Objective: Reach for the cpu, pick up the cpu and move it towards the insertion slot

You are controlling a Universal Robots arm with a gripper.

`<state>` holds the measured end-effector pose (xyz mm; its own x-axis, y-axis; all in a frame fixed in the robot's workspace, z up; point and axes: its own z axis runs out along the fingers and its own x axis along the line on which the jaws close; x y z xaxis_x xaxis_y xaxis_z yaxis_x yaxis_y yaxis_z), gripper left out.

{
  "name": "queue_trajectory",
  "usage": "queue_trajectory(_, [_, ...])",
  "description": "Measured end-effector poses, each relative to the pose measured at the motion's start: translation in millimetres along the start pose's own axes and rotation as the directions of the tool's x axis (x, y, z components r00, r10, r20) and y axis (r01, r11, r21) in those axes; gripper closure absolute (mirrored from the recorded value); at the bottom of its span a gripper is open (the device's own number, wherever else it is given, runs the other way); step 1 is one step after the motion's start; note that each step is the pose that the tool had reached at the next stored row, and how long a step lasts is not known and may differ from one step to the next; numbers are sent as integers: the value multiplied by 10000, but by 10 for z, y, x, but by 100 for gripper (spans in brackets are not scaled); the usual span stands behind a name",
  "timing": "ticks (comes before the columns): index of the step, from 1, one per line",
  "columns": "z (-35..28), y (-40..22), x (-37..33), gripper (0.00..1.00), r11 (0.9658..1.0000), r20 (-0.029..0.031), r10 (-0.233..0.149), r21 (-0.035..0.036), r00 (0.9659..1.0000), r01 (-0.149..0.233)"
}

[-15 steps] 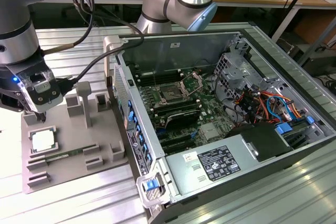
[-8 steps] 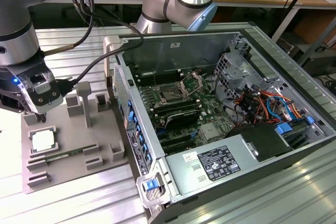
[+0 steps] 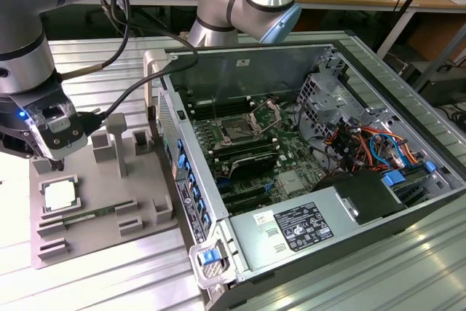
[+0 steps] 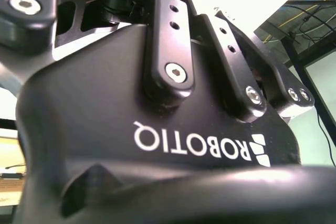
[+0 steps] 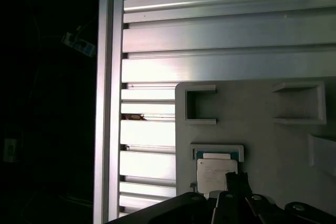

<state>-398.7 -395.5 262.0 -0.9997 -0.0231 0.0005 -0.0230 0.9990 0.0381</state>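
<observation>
On the grey fixture plate (image 3: 109,205), at the exterior view's left, the cpu (image 3: 60,196) lay flat with its pale metal top upward, seated between low raised stops. In the first wrist view the cpu (image 5: 212,176) rested against a small bracket, and a dark part of the gripper crossed in front of one corner. The gripper (image 3: 60,152) hung just above the chip and, so far as the exterior view let one judge, seemed not to touch it. Whether it stood open or closed could not be told, and nothing was seen in its hold. The insertion slot (image 3: 237,132) lay well apart, toward the exterior view's right, on the board inside the open computer case (image 3: 240,60), its silver bracket raised. Plate and case both rested on a ribbed aluminium table (image 3: 95,63).
</observation>
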Motion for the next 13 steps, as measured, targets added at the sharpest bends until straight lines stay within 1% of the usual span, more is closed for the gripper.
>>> queue_trajectory(6, [21,-1,3,89,10000,-1,-1,0,10000,1])
queue_trajectory(7, [49,-4,7,89,10000,0,0,0,10000,0])
queue_trajectory(11, [97,-6,19,89,10000,1,-1,0,10000,1])
queue_trajectory(13, [102,-11,24,89,10000,0,-4,0,10000,4])
